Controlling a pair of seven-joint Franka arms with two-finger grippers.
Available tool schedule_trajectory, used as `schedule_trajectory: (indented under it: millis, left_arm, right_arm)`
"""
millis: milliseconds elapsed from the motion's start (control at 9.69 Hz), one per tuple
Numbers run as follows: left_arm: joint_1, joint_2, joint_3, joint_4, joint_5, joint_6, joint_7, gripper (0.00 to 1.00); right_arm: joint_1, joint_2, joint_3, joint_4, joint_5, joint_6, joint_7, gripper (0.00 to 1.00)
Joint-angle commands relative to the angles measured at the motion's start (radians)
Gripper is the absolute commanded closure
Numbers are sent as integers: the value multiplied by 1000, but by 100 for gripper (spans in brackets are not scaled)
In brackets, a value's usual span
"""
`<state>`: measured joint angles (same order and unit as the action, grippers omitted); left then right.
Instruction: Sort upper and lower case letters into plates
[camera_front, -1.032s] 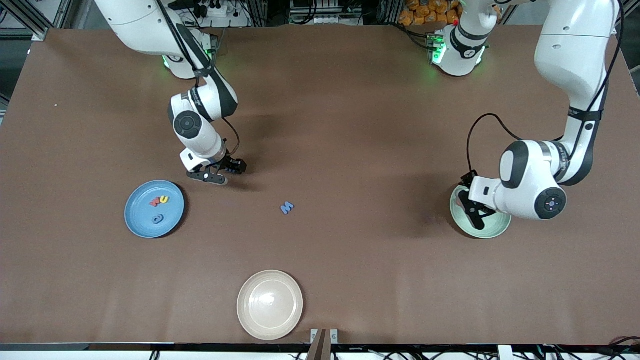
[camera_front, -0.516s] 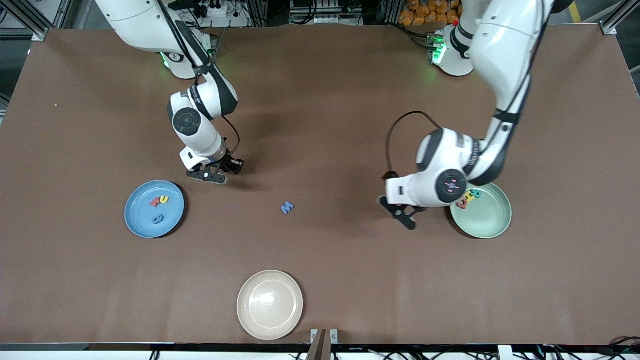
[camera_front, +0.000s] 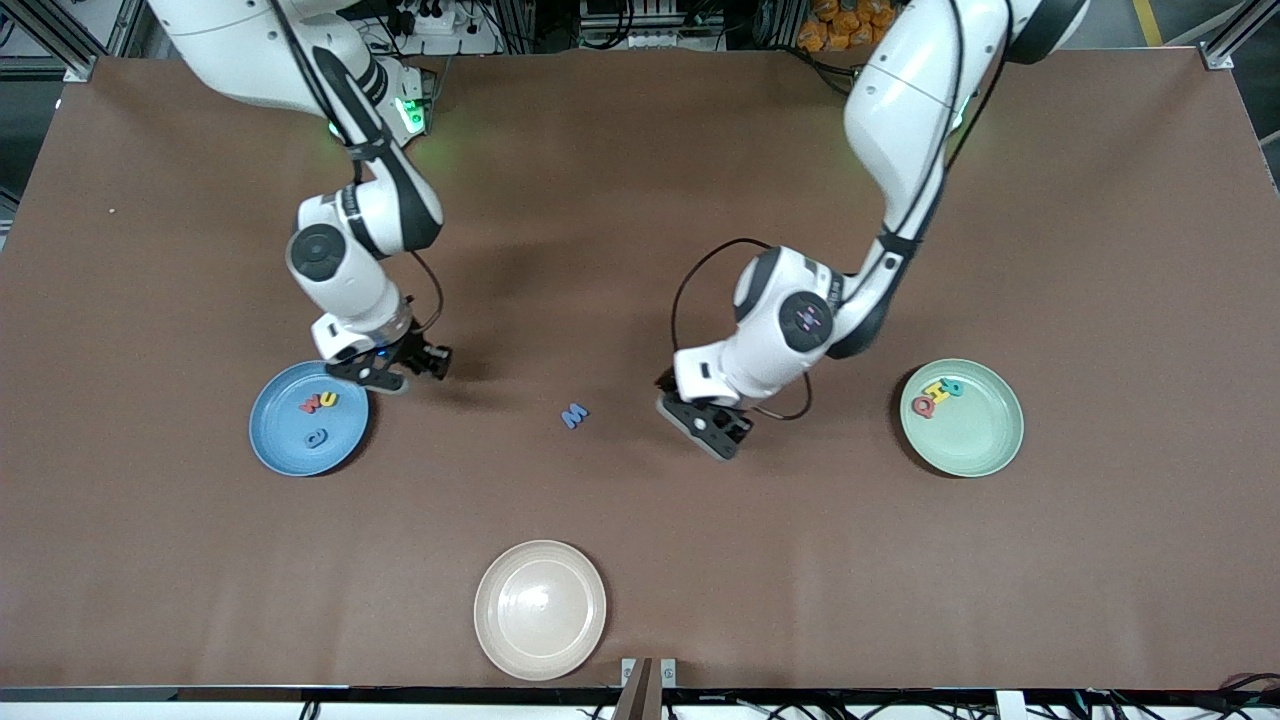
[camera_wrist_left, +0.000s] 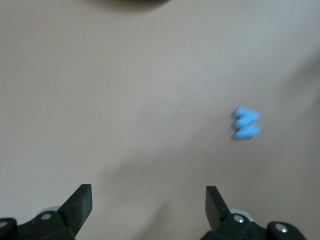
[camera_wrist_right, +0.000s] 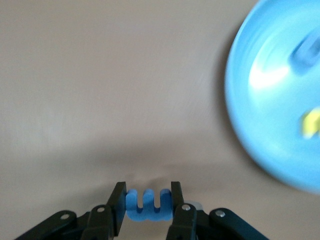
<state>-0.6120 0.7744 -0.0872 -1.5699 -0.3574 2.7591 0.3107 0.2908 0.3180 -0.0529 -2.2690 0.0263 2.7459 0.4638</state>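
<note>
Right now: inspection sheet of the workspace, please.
Surface: brown table, bare between the items.
Job's things: sky-blue plate holds three letters; pale green plate holds three letters; a loose blue letter lies on the table between the two plates.
Clutter: cream-white plate, nearest the front camera, nothing in it.
Grippers: right gripper shut on a blue letter piece beside the sky-blue plate; left gripper open, low over the table beside the loose blue letter.
Cables: black cable loops at the left wrist.
Surroundings: equipment, cables and a pile of orange items beyond the far table edge.
</note>
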Motion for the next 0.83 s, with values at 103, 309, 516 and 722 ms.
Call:
schedule_trajectory:
  millis: [103, 309, 516, 722]
  left_arm:
    - [-149, 144, 23, 51, -32, 375, -33, 0]
    - [-169, 160, 26, 62, -15, 393, -15, 0]
    - [-204, 250, 37, 176, -5, 418, -15, 0]
    - [-277, 304, 121, 237, -14, 432, -39, 0]
  right_arm:
    - [-42, 27, -85, 121, -110, -23, -103, 100]
    - [-71, 64, -106, 135, -129, -17, -151, 100]
    - [-108, 75, -108, 134, -128, -15, -183, 61]
    - [-116, 70, -105, 126, -128, -22, -186, 0]
